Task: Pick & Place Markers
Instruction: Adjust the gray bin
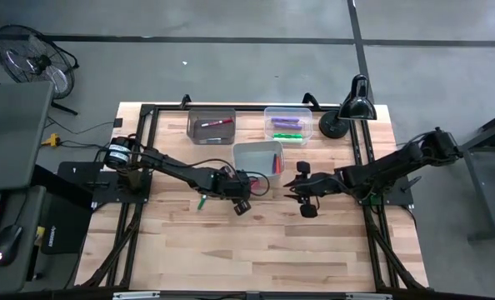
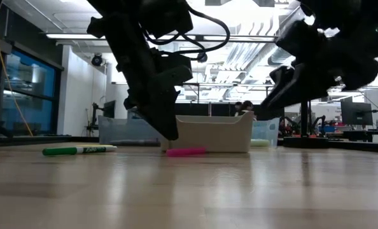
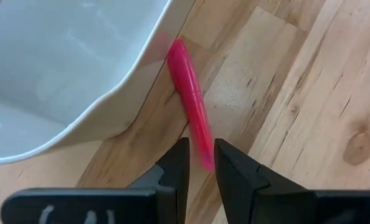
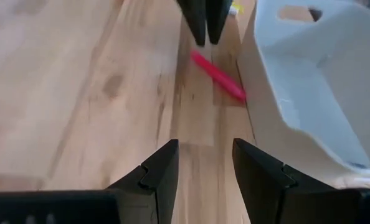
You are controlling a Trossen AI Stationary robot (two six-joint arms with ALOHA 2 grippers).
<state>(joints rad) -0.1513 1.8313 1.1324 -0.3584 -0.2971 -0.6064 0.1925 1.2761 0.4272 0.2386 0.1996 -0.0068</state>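
A pale wooden table (image 1: 231, 242) stands on a grey workshop floor, with lit ceiling strips behind. A pink marker (image 3: 191, 102) lies flat on the wood, touching the foot of the white bin (image 1: 257, 158). The left gripper (image 3: 200, 158) hovers over its near end, fingers nearly together with a narrow gap, holding nothing. The right gripper (image 4: 205, 163) is moving nearby, released, pointed at the same marker. A green marker (image 2: 77, 150) lies apart to the left. The step in hand looks like the approach to a grasp; next the left fingers probably need to widen, straddle the barrel, then lower and close.
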